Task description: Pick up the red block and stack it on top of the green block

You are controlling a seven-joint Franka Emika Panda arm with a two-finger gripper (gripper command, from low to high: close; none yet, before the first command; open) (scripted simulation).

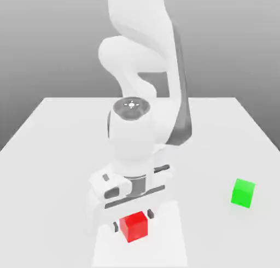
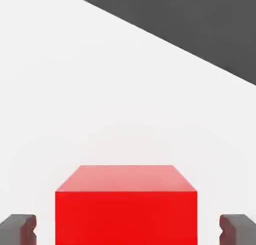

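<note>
The small red cube (image 1: 133,226) sits on the white table (image 1: 54,152), near its front edge, directly between the spread dark fingers (image 2: 19,228) of the white arm's two-finger gripper (image 1: 133,220), gaps visible on both sides. The small green cube (image 1: 243,193) rests well apart, toward the exterior view's right.

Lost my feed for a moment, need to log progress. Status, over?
Gripper open, jaws either side of red block, gaps showing both sides. Block on table, not gripped. Green block apart toward exterior view's right, top bare. Nothing between them.
</note>
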